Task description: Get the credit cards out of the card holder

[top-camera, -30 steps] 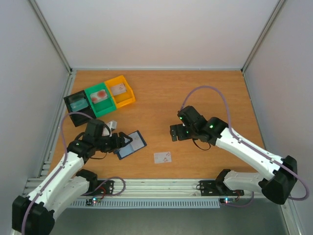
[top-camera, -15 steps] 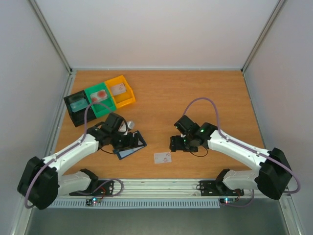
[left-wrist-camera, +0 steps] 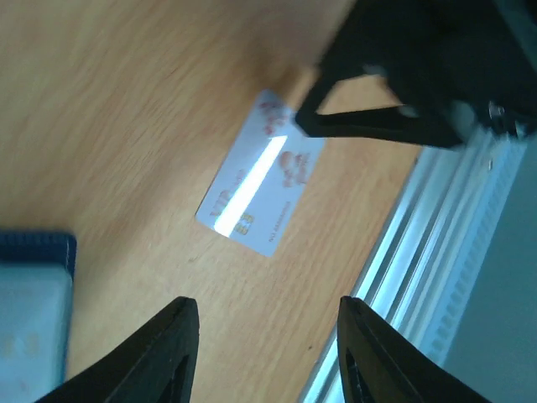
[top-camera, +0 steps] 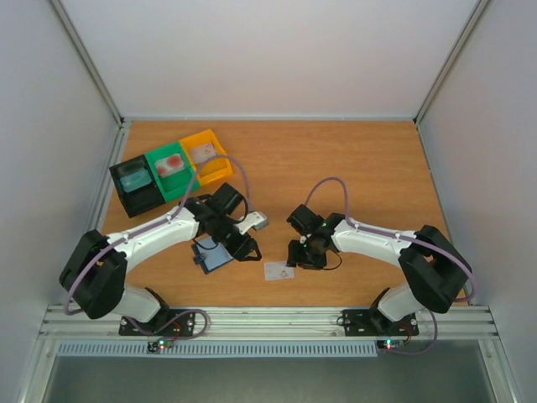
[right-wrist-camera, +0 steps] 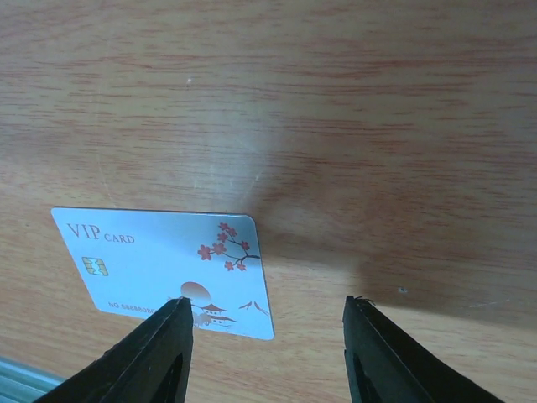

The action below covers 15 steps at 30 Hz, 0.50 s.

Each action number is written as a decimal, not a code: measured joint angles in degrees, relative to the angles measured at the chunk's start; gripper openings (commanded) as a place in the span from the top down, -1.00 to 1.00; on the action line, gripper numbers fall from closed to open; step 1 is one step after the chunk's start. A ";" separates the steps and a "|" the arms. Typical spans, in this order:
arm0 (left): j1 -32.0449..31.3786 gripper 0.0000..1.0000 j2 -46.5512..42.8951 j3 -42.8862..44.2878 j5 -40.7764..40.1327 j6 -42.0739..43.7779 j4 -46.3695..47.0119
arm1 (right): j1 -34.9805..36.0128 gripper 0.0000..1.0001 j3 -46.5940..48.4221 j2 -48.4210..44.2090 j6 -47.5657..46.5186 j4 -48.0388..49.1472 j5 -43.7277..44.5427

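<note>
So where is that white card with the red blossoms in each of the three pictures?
Top external: the white card lies low centre, just above the metal rail.
Left wrist: centre of the picture, tilted, a glare stripe across it; the rail runs lower right.
Right wrist: lower left, "VIP CARD" readable.
Shared landmark: that rail, clear in the top and left wrist views.

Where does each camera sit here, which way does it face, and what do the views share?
Top external: above and behind the bases, looking down on the table; left arm and right arm show whole.
Left wrist: on the left gripper, looking down past its open fingers at the card holder corner and the loose card.
Right wrist: on the right gripper, looking down between its fingers at that card.
Shared: all three show the card.
</note>
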 measured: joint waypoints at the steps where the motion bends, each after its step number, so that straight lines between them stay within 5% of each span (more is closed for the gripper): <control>1: -0.76 0.16 -0.17 2.16 -0.42 7.63 -2.32 | 0.00 0.00 -0.04 0.24 0.20 0.00 -0.24; 8: -7.80 0.28 0.20 2.91 -6.45 49.00 -10.99 | -0.31 0.00 1.77 2.86 0.90 -1.68 -0.81; 15: -13.09 0.53 5.99 -0.28 -12.37 66.16 -7.04 | -3.91 0.06 1.29 2.78 0.85 -1.25 -4.07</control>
